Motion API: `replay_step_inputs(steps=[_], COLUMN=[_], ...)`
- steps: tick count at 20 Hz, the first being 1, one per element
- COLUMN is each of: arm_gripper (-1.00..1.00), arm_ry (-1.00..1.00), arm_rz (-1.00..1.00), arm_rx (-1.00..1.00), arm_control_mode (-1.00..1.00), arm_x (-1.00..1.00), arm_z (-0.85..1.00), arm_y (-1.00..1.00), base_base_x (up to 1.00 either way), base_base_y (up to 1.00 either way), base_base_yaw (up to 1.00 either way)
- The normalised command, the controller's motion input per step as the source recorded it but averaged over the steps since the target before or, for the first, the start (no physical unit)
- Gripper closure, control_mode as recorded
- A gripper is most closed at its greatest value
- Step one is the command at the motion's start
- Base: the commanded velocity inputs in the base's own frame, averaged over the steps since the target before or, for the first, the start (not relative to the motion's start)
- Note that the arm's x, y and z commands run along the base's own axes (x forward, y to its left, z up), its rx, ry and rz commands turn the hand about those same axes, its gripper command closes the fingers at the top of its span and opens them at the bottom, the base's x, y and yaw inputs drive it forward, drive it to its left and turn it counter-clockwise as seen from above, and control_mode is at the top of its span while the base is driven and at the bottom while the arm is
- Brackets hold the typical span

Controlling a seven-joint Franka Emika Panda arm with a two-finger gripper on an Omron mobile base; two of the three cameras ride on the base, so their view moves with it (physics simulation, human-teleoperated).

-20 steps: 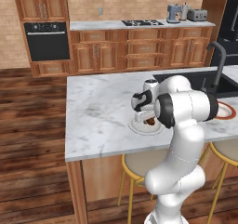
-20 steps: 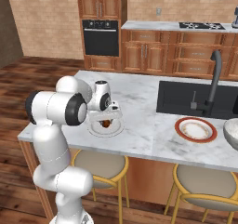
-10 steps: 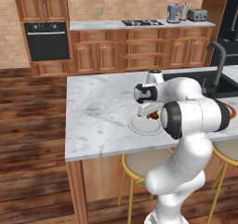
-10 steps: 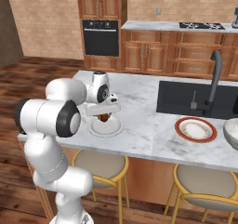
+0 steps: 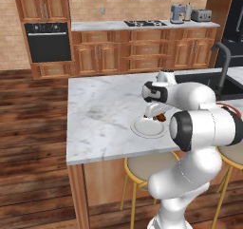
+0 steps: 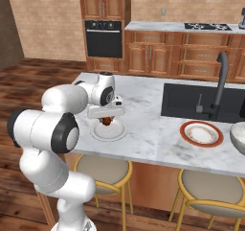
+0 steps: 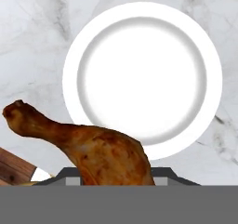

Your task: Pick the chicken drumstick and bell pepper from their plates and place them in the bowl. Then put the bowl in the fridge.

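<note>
The two-finger gripper (image 6: 108,119) holds the glossy brown chicken drumstick (image 7: 88,146) above the plain white-grey round plate (image 7: 142,79) on the white marble island counter (image 5: 99,114), wooden cabinets (image 5: 99,57) behind.

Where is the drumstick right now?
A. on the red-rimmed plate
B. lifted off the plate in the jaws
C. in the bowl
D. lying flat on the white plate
B: the drumstick hangs in the gripper above the bare white plate.
</note>
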Motion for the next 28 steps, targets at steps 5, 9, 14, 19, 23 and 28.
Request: replay_step_inputs(steps=[5,9,14,19,23,28], arm_gripper=[1.00,1.00,1.00,1.00,1.00,1.00], arm_ry=[0.00,0.00,0.00,0.00,0.00,0.00], arm_rz=[0.00,0.00,0.00,0.00,0.00,0.00], arm_rx=[0.00,0.00,0.00,0.00,0.00,0.00], arm_control_mode=[-1.00,-1.00,1.00,1.00,1.00,1.00], arm_x=[0.00,0.00,0.00,0.00,0.00,0.00], arm_z=[0.00,0.00,0.00,0.00,0.00,0.00], arm_y=[0.00,0.00,0.00,0.00,0.00,0.00], base_base_x=[0.00,0.00,0.00,0.00,0.00,-0.02], base_base_y=[0.00,0.00,0.00,0.00,0.00,-0.01], base_base_yaw=[0.00,0.00,0.00,0.00,0.00,0.00])
